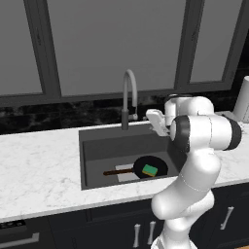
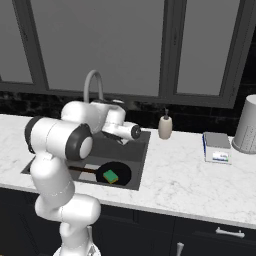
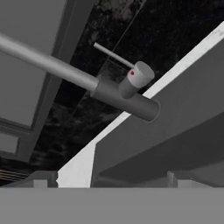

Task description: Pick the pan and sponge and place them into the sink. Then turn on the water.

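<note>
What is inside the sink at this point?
In the sink lies the pan, with the sponge on it. The sink's right end is hidden behind the arm. No water stream is visible.

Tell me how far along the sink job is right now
Done: the pan lies in the sink with the sponge on it. In hand: the gripper, empty with its jaws open, is raised beside the faucet, and the hand view looks straight at the faucet's lever. Left: turning on the water; no stream falls from the spout.
</note>
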Controlling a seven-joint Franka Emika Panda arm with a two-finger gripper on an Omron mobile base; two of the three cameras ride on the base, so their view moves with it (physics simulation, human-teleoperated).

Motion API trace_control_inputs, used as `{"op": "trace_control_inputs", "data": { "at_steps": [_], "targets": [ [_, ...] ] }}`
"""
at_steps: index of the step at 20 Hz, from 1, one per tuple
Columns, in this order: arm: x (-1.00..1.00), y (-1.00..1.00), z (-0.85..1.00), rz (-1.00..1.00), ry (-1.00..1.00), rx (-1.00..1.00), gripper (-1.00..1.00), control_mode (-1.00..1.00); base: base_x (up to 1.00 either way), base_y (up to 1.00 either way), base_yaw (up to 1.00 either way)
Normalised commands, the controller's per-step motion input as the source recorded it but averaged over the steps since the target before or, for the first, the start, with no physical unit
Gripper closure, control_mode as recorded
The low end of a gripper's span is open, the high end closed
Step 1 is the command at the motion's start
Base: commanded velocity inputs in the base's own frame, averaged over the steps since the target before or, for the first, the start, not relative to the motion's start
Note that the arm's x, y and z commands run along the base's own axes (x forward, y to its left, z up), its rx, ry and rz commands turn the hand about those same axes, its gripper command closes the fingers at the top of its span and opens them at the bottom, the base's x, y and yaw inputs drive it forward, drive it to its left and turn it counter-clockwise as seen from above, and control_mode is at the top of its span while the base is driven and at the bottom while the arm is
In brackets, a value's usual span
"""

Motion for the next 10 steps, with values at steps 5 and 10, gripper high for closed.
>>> {"op": "trace_control_inputs", "data": {
  "at_steps": [5, 10],
  "targets": [
    [0.41, 0.00, -0.09, 0.00, 0.00, 0.00, -1.00, -1.00, 0.00, 0.00, 0.00],
    [0.30, 0.00, -0.09, 0.00, 0.00, -0.03, -1.00, -1.00, 0.00, 0.00, 0.00]
  ]
}}
